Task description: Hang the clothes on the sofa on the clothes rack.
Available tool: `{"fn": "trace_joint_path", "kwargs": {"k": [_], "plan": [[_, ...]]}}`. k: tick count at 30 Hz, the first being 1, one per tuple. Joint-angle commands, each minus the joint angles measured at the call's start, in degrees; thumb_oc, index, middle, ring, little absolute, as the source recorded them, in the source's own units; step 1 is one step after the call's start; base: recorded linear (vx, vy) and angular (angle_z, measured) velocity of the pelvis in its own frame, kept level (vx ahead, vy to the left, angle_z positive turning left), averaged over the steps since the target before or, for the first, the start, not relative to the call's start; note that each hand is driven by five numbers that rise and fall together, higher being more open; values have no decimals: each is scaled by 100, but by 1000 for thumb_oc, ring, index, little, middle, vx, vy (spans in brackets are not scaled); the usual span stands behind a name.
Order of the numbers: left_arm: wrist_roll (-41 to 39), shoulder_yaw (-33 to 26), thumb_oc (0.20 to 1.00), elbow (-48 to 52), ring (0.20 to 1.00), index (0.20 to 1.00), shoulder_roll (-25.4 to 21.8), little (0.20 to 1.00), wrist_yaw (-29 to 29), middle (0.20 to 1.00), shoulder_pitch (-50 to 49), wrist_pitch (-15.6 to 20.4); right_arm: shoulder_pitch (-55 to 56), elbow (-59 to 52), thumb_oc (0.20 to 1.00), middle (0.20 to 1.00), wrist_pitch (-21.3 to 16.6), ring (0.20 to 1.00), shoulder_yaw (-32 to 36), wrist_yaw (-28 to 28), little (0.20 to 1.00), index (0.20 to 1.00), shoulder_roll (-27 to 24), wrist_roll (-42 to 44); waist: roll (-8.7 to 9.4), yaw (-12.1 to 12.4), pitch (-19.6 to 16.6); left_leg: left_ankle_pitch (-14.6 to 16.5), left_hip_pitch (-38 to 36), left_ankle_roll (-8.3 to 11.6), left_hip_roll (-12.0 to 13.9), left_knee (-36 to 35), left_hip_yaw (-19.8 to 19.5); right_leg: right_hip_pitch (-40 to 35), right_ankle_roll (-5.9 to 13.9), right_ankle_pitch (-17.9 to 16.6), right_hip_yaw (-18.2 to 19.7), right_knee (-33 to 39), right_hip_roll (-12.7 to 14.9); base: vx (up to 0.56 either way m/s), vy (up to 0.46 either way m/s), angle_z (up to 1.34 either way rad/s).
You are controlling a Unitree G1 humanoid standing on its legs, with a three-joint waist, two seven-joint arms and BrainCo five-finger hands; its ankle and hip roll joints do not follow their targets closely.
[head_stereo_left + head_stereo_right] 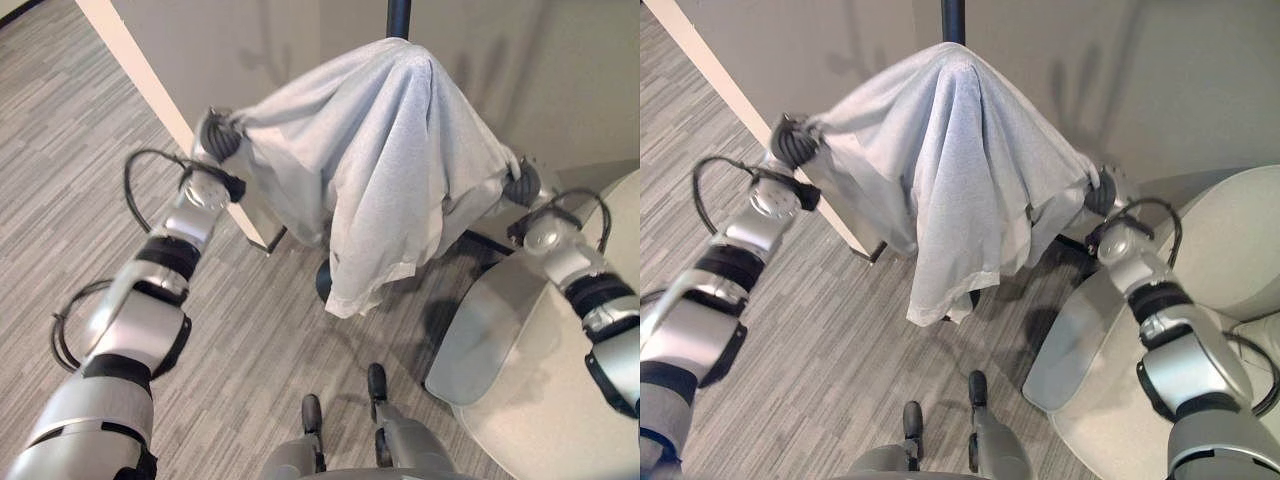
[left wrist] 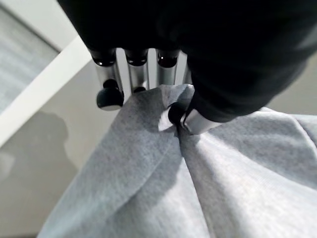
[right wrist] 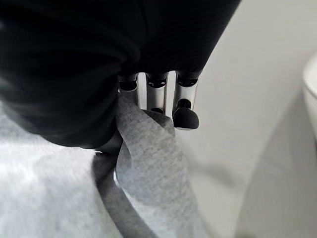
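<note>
Grey garment (image 1: 385, 160) draped over rack pole (image 1: 398, 17), sofa (image 1: 560, 340) beside

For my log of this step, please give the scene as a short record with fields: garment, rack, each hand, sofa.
garment: grey shirt, draped partway up the rack, hem hanging free
rack: dark pole rising above the cloth
left hand: pinches one side of the shirt
right hand: pinches the opposite side
sofa: pale, at the robot's right
</note>
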State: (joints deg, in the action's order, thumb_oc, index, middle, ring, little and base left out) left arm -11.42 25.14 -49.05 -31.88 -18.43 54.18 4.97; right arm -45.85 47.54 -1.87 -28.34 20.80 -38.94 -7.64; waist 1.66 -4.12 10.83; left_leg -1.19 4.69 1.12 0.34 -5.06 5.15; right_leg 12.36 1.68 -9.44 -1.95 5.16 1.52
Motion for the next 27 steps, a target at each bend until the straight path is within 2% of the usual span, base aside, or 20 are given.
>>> {"fn": "trace_joint_path", "kwargs": {"k": [1, 3, 6, 10, 11, 17, 22, 24, 27], "plan": [[-569, -111, 1000, -83, 1000, 1000, -12, 1000, -58, 1000, 237, 419, -114, 74, 1000, 1000, -187, 1000, 296, 235, 1000, 1000, -50, 535, 11, 14, -29, 69, 111, 261, 83, 6, 217, -544, 861, 600, 49, -16, 374, 0, 0, 0], [-608, -195, 1000, 102, 1000, 1000, 63, 1000, 10, 1000, 1, 416, 121, -114, 1000, 1000, -240, 1000, 470, 219, 1000, 1000, -11, 588, 10, 13, -68, 103, 39, 256, 81, 6, 232, -614, 854, 635, 38, -16, 377, 63, -2, -3], [-931, -542, 1000, 645, 1000, 1000, 358, 1000, 97, 1000, -596, 420, 758, -907, 1000, 1000, -367, 1000, 1181, 298, 1000, 1000, 96, 778, 2, -10, -180, 213, -181, 233, 86, 6, 261, -805, 831, 712, 4, -16, 376, 94, -5, 0], [-906, -939, 1000, 1421, 1000, 1000, 286, 1000, 280, 1000, -1318, 445, 1501, -1803, 1000, 1000, -470, 1000, 1891, 193, 1000, 1000, -123, 704, 9, -25, -333, 336, -436, 215, 111, 6, 309, -1045, 813, 796, -20, -16, 381, 105, 0, 1], [-938, -1158, 1000, 1698, 1000, 1000, 258, 1000, 352, 1000, -1722, 461, 1880, -2148, 1000, 1000, -538, 1000, 2248, 97, 1000, 1000, -122, 766, 10, -33, -391, 381, -532, 214, 126, 6, 324, -1129, 807, 832, -25, -16, 383, 98, 6, 0], [-915, -1861, 1000, 2330, 1000, 1000, 295, 1000, 568, 1000, -2917, 468, 3106, -2867, 1000, 1000, -591, 1000, 3064, -166, 1000, 1000, -18, 466, 11, -33, -539, 478, -741, 201, 137, 6, 364, -1334, 773, 906, -51, -16, 380, 59, 4, -1], [-687, -2363, 1000, 2671, 1000, 1000, 407, 1000, 879, 1000, -3972, 466, 3988, -3277, 1000, 1000, -661, 1000, 3474, -449, 1000, 1000, 200, 55, 16, -29, -594, 515, -830, 182, 154, 6, 396, -1421, 746, 930, -68, -16, 394, 8, 1, 0], [-593, -2512, 1000, 2693, 1000, 1000, 541, 1000, 871, 1000, -4346, 427, 4254, -3384, 1000, 1000, -759, 1000, 3530, -546, 1000, 1000, 480, 203, 11, -18, -594, 520, -848, 174, 153, 6, 414, -1449, 738, 928, -79, -16, 401, 0, 0, 0], [-643, -2662, 1000, 2481, 1000, 1000, 876, 1000, 1029, 1000, -4909, 375, 4683, -3508, 1000, 1000, -855, 1000, 3448, -976, 1000, 1000, 829, 554, 12, -11, -590, 505, -848, 169, 150, 6, 421, -1457, 727, 922, -97, -19, 413, 0, 0, 0]]}}
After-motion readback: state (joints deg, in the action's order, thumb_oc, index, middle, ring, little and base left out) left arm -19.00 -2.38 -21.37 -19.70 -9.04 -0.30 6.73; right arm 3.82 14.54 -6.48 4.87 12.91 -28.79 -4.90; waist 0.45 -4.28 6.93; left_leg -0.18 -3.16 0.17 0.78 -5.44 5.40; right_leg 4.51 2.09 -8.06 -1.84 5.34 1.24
